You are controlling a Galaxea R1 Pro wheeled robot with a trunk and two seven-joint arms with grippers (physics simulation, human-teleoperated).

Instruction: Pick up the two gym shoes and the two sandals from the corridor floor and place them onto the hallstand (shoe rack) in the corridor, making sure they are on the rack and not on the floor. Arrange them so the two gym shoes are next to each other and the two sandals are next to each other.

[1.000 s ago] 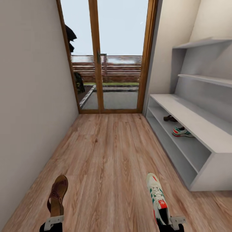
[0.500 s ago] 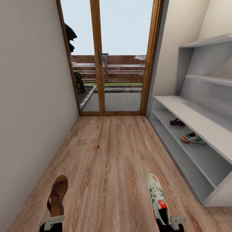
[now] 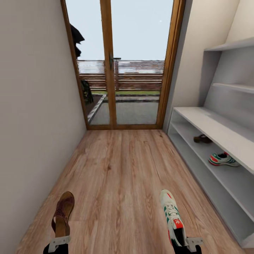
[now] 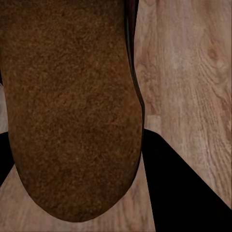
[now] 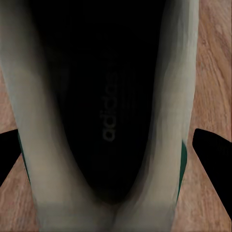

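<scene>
My left gripper (image 3: 58,243) is shut on the heel end of a brown sandal (image 3: 62,214), which is held above the corridor floor (image 3: 120,176) with its toe pointing ahead. Its brown sole (image 4: 72,111) shows close up in the left wrist view. A white gym shoe (image 3: 171,216) with green stripes and a red-orange tongue patch is held at the heel by my shut right gripper (image 3: 186,244). The right wrist view looks into its dark inside (image 5: 111,121). On the hallstand (image 3: 218,129) at the right, the middle shelf holds the other sandal (image 3: 203,139) and the other gym shoe (image 3: 222,159), a little apart.
A wood-framed glass door (image 3: 121,67) closes the corridor's far end. A plain wall (image 3: 31,116) runs along the left. Grey wall shelves (image 3: 234,88) hang above the hallstand. Open plank floor lies between me and the door.
The whole view has shifted: the hallstand now sits further right and the door looks nearer, so the camera has moved. Both held shoes keep their places in the picture.
</scene>
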